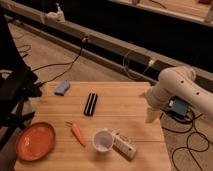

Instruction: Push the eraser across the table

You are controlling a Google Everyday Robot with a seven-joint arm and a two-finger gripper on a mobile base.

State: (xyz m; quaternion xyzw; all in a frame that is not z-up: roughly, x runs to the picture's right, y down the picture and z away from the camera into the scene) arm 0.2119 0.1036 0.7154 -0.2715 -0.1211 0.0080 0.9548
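While the gripper is hanging at the right edge of the table, well apart from every item on it, its state is not showing: released or clenched, I cannot tell. No item is seen in it.

Task item: the eraser is lying flat near the middle of the table, toward the far side. Its length is running roughly front to back, and bare wood is showing all round it. It is lying untouched, so the push is judged not yet begun.

Hazards, as judged:
- The gripper is facing a long reach leftward. Coming in too high, it is likely to be passing over so flat a bar.
- Meeting one end of the eraser rather than its long side is likely to be spinning it instead of sliding it.
- A push toward the near side is risking the carrot and the white cup. A push to the far left is risking the blue block.
- An overlong stroke is risking sending the eraser off the edge.

Count: one eraser; one blue block; one carrot; one white cup; one white-grey remote-like device, lying just beside the cup; one orange plate, sitting at the near left corner; one gripper.
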